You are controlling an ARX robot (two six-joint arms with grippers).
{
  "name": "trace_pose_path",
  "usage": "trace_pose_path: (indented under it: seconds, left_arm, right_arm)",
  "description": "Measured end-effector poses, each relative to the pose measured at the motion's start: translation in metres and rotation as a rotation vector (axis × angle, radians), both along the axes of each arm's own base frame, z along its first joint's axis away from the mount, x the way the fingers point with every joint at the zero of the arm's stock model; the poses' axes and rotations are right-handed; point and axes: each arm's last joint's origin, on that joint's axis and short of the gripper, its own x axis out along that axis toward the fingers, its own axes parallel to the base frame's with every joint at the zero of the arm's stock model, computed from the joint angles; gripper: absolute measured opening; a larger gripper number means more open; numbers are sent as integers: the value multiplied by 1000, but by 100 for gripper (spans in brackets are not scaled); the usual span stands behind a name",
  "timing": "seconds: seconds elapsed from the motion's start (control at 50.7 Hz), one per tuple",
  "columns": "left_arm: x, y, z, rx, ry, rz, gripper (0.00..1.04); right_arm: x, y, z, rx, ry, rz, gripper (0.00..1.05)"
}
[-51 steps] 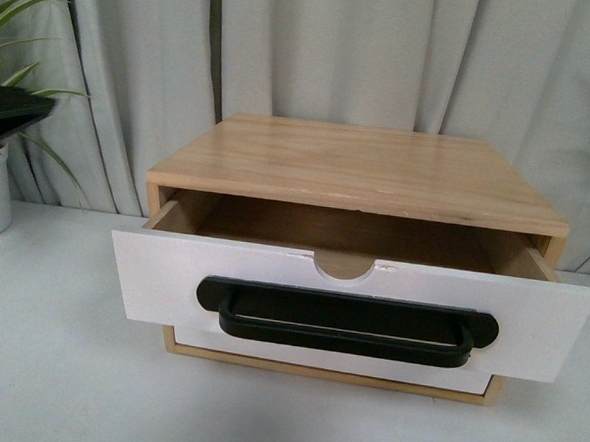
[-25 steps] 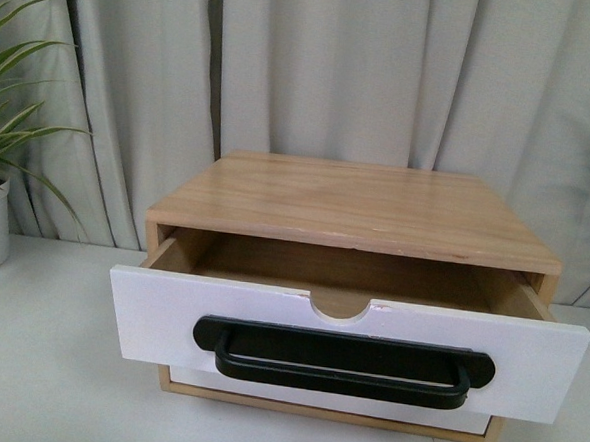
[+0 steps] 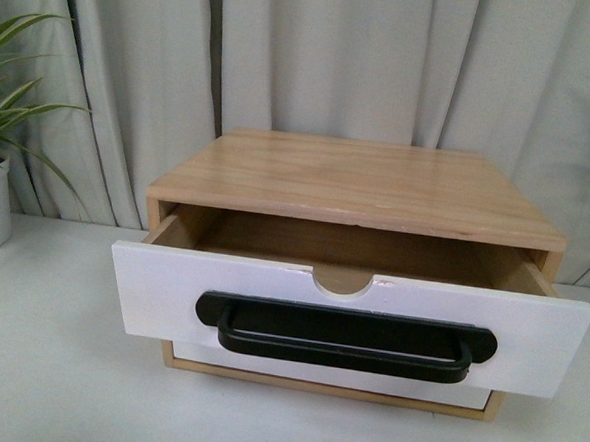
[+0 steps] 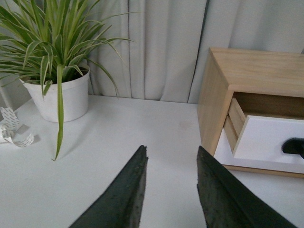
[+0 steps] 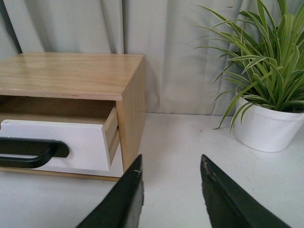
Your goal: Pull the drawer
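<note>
Potted plants (image 4: 59, 90), grey curtain (image 3: 335, 63), white table (image 3: 56, 367).

White table (image 3: 56, 367), wooden cabinet (image 3: 357, 185), potted plants (image 4: 59, 90).

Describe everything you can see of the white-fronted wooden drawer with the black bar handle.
The white-fronted wooden drawer is pulled partway out of its light wooden cabinet. A wide black bar handle runs across the front, under a semicircular notch in the upper edge. Its sides look like pale wood; the visible interior shows nothing. Neither gripper touches it. A plain white front sits below.
</note>
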Motion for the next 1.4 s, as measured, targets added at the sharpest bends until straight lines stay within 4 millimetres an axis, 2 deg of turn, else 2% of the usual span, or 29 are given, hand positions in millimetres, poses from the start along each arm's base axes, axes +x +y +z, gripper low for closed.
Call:
trace_pose_path:
  seconds: [0.158, 0.197, 0.375, 0.552, 0.887, 0.927, 1.183, 1.242, 1.4]
  left_arm:
    - [-8, -8, -8, -9, 26, 24, 5]
    - [-10, -12, -10, -13, 16, 13, 4]
    - [-12, -14, -12, -14, 0, -5, 4]
    - [-12, -15, -23, -13, -2, -8, 4]
    - [-12, -15, -22, -14, -5, -8, 4]
    - [-12, -15, -22, -15, -5, -8, 7]
    - [-12, -15, -22, -14, -5, -8, 49]
    - [-12, -15, -22, -14, -5, -8, 64]
    - [-12, -15, -22, -14, -5, -8, 90]
  right_arm:
    - [0, 0, -4, 1, -2, 0, 6]
    - [0, 0, -5, -1, 0, -1, 1]
    - [0, 0, -16, 5, -2, -3, 1]
    - [0, 0, -16, 5, -4, -2, 1]
    - [0, 0, -16, 5, -4, -2, 1]
    - [0, 0, -16, 4, -4, -2, 4]
    - [0, 0, -16, 5, -4, -2, 47]
    - [0, 0, -16, 5, -4, -2, 59]
    - [0, 0, -16, 5, -4, -2, 85]
